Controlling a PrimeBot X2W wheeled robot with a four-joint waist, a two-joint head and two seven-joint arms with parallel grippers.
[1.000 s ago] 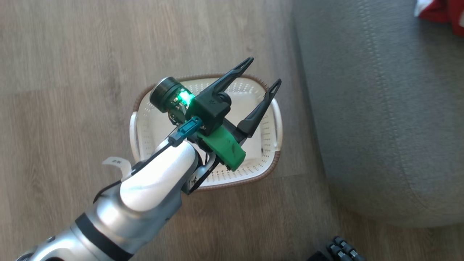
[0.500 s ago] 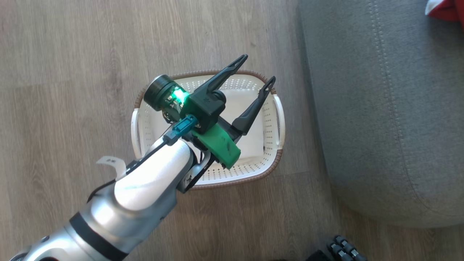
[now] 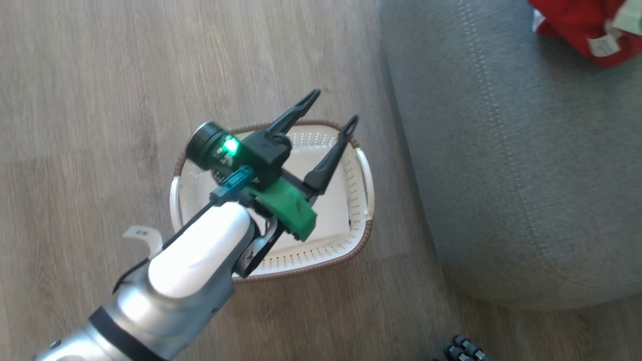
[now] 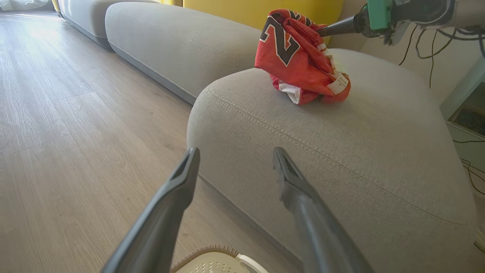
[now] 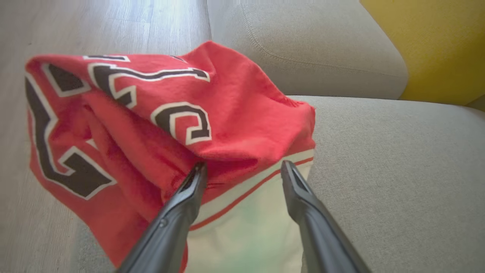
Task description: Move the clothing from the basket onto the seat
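Clothing (image 5: 227, 113) is bunched up on the seat (image 5: 379, 151), back from its rounded edge, with the right tool (image 5: 244, 166) spread apart right at the cloth. Left tool (image 3: 334, 106) is spread wide above the basket (image 3: 311, 256), which sits just beside the seat's edge, with wood floor (image 3: 100, 100) stretching out on its other side

My left forearm (image 3: 200, 255) hides much of the basket (image 3: 326, 253), and the clothing (image 3: 577, 25) is cut off at the head view's top edge.

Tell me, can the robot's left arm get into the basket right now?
Probably yes. The left gripper hangs open above the basket with nothing between them, and the basket's top is uncovered. It would need to tip its fingers downward.
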